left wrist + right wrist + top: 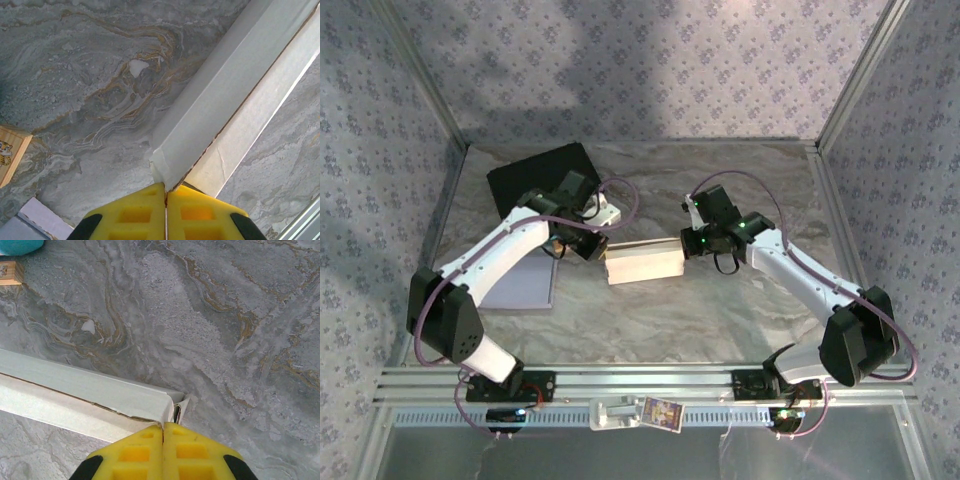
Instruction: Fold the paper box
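Note:
The white paper box [645, 264] is held partly folded above the middle of the marbled table, between the two arms. My left gripper [598, 247] is at its left end. In the left wrist view the yellow jaws of that gripper [166, 192] are shut on the corner of the box [220, 100], pinching its folded wall. My right gripper [688, 243] is at the box's right end. In the right wrist view this gripper [163, 427] is shut on the corner edge of the box [75, 390], where a small flap sticks out beside it.
A black mat [540, 178] lies at the back left. A pale flat sheet [520, 285] sits under the left arm. A wooden block with a tiger picture [10, 152] rests left of the box. A teal thing [17, 245] is beyond it. Patterned walls enclose the table.

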{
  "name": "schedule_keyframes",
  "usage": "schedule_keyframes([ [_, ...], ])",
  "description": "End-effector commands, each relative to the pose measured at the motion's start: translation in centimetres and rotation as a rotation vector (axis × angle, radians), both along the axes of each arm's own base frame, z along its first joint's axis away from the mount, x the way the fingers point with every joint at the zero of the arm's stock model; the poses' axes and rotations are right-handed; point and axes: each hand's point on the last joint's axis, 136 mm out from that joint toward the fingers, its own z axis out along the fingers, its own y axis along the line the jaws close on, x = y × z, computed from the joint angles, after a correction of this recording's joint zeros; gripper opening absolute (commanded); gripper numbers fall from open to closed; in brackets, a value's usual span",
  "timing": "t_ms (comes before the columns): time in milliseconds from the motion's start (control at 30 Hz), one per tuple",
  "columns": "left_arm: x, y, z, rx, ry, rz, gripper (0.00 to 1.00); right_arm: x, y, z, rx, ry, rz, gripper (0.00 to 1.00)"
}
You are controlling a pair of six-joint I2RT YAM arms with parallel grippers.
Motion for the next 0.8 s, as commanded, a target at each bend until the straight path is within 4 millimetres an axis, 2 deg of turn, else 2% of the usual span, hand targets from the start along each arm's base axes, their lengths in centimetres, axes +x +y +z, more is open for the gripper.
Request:
schedule_keyframes([
  [0,-0.1,-0.6,0.6,-0.029,0.049,0.041,0.07,-0.3,0.0,-0.2,-0.01,0.029,-0.008,0.0],
  [267,-1.6,-1.9,0.5,-0.106,0.237,0.189,0.02,-0.2,0.3,0.1,-0.029,-0.001,-0.055,0.0],
  [500,-2.2,-2.3,1.2,-0.157,0.318,0.291,0.02,-0.5,0.5,-0.1,-0.039,-0.003,-0.068,0.0],
  [767,-2.3,-2.9,1.0,-0.201,0.385,0.408,0.01,-0.9,0.8,-0.4,-0.042,0.001,-0.072,0.0],
])
